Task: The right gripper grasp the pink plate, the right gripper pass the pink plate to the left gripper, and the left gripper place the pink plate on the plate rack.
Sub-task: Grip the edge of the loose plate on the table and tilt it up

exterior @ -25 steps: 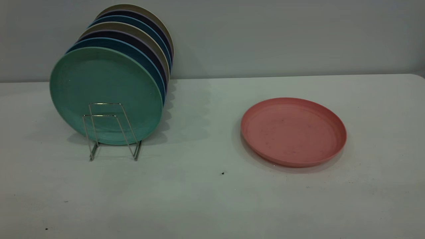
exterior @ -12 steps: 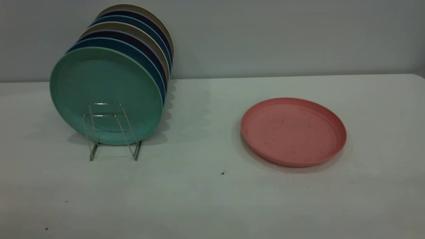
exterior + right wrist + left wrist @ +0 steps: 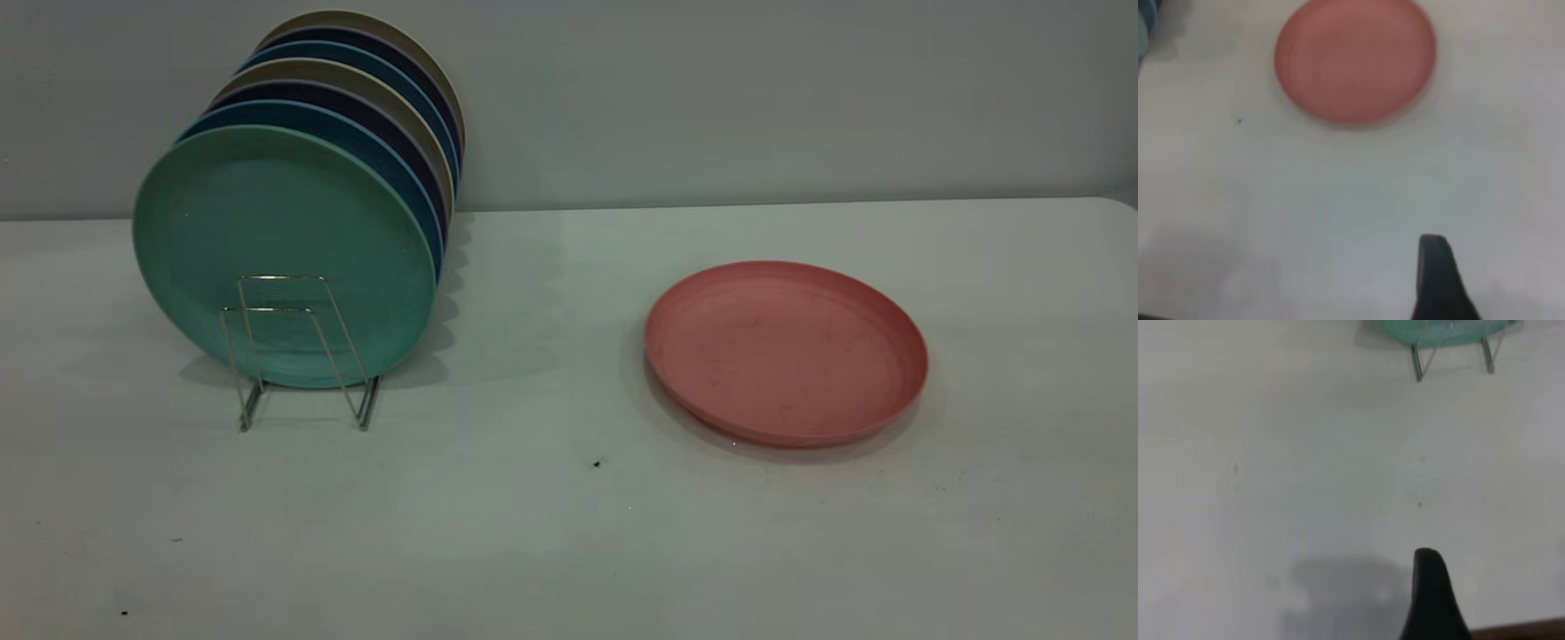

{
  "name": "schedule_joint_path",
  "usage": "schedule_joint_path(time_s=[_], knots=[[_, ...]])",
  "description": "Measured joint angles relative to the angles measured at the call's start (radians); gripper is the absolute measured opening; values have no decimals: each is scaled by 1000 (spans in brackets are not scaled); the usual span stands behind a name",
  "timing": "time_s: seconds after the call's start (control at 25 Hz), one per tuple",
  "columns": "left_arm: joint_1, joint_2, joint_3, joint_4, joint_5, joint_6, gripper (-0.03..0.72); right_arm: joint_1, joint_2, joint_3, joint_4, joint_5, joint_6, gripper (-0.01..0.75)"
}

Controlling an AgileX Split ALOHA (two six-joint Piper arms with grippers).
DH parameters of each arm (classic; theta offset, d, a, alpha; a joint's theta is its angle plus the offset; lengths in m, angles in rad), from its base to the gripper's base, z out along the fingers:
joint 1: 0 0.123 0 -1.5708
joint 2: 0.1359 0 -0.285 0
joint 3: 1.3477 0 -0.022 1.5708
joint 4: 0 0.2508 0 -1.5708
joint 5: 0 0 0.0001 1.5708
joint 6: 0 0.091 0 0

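On the white table (image 3: pixel 551 533) the pink plate (image 3: pixel 786 352) lay flat — well apart from the plate rack (image 3: pixel 298 351); whether the left gripper (image 3: pixel 1431 600) and right gripper (image 3: pixel 1439 280) were open could not be told.

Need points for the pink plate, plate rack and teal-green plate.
pink plate (image 3: pixel 782 351): exterior view, middle of its flat inner face, lying on the table.
plate rack (image 3: pixel 283 342): exterior view, front wire loops.
teal-green plate (image 3: pixel 267 213): exterior view, upper middle of its front face, standing in the rack.

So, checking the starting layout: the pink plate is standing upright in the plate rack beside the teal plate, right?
Not quite. The pink plate lies flat on the table, apart from the plate rack, where the teal plate stands; the exterior view shows this.
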Motion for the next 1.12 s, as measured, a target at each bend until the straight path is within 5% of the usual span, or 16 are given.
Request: schedule_joint_path(time_s=[0.24, 0.48, 0.8, 1.12], knots=[[0, 271, -116, -13, -130, 5, 530, 0, 280, -34, 165, -101, -207, 481], [-16, 500, -197, -201, -209, 131, 530, 0, 557, -79, 383, -181, -395, 481], [-192, 778, -283, -431, -295, 334, 530, 0, 871, -183, 642, -243, -638, 481], [-339, 1012, -410, -495, -363, 365, 530, -38, 1175, -370, 689, -254, -681, 481]])
